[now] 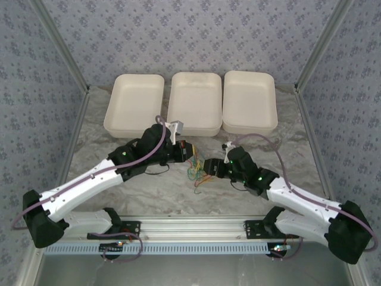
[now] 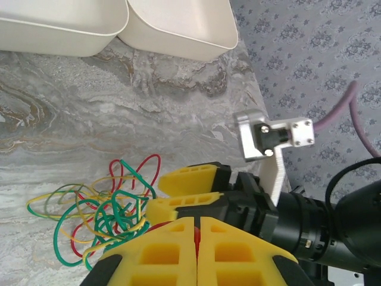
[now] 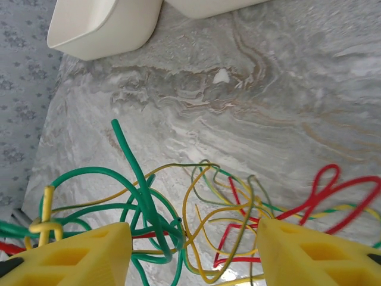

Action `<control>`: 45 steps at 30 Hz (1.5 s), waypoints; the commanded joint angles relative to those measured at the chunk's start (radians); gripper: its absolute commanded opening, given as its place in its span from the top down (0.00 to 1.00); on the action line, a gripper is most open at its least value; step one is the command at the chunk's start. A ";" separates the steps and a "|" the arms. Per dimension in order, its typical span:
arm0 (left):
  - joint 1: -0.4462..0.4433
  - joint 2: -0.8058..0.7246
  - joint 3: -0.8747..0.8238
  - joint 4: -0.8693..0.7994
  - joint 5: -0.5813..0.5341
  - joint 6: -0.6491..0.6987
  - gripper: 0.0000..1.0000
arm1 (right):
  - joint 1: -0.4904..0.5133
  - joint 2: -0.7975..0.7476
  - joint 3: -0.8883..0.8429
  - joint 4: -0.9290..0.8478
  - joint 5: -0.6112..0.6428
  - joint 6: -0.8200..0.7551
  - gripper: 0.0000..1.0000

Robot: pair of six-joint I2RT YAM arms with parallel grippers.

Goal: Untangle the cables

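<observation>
The cables (image 1: 195, 177) lie as one tangle of thin red, yellow-olive and green wires on the marble table between the two arms. My left gripper (image 1: 191, 156) is at the tangle's upper left edge. In the left wrist view that gripper (image 2: 198, 229) is shut, with a red cable (image 2: 156, 226) pinched between its yellow pads, and the tangle (image 2: 101, 208) spreads to the left. My right gripper (image 1: 209, 167) is at the tangle's right side. In the right wrist view it (image 3: 193, 262) is open, its fingers straddling green and yellow loops (image 3: 138, 185).
Three white trays (image 1: 113, 113) (image 1: 176, 110) (image 1: 230, 107) stand in a row at the back of the table. The right gripper's yellow fingers (image 2: 190, 179) sit right beside my left fingers. Patterned walls close in both sides.
</observation>
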 commanded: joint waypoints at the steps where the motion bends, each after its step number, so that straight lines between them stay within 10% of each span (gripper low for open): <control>1: 0.006 -0.024 0.012 0.025 0.022 0.008 1.00 | -0.005 0.051 0.033 0.073 -0.058 0.056 0.44; 12: 0.005 -0.073 -0.011 0.007 -0.001 -0.003 1.00 | -0.047 0.095 0.059 0.071 0.016 0.083 1.00; 23: 0.059 -0.247 0.013 -0.392 -0.328 -0.042 1.00 | -0.317 -0.100 0.145 -0.347 0.117 0.019 1.00; 33: 0.156 -0.286 -0.042 -0.299 -0.144 -0.017 1.00 | -0.349 0.009 0.229 -0.461 0.144 0.006 1.00; 39: 0.156 -0.274 -0.057 -0.233 -0.097 -0.017 1.00 | -0.294 0.035 0.263 -0.486 0.138 -0.035 0.56; 45: 0.154 -0.277 -0.116 -0.157 -0.058 -0.038 1.00 | -0.003 -0.150 0.299 -0.540 0.375 0.006 0.45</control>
